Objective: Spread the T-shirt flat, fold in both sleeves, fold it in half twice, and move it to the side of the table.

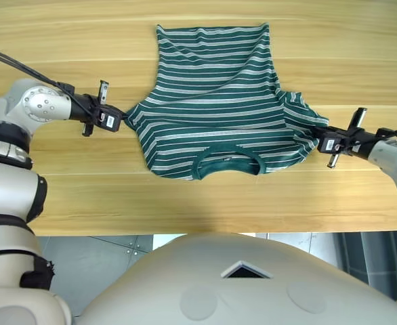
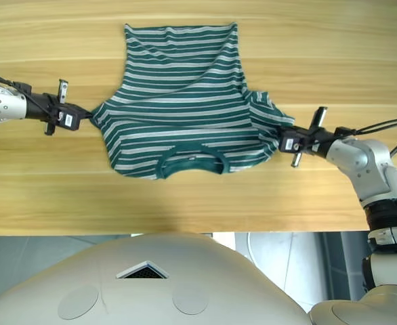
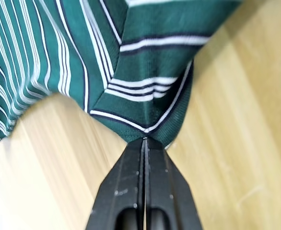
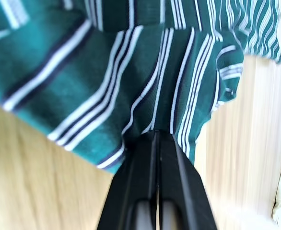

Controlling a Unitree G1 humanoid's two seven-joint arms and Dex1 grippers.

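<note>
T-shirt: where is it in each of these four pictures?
Left eye view: T-shirt at centre, upper half.
Right eye view: T-shirt left of centre, upper half.
Left wrist view: one sleeve pinched in the left end effector.
Right wrist view: other sleeve pinched in the right end effector.
Shared landmark: wooden table.

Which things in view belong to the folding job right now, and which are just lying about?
Part of the job:
- T-shirt, green striped, collar toward the robot
- left tool, shut on the T-shirt at one sleeve end
- right tool, shut on the T-shirt at the other sleeve end

Just there:
- wooden table, the surface under the T-shirt
</note>
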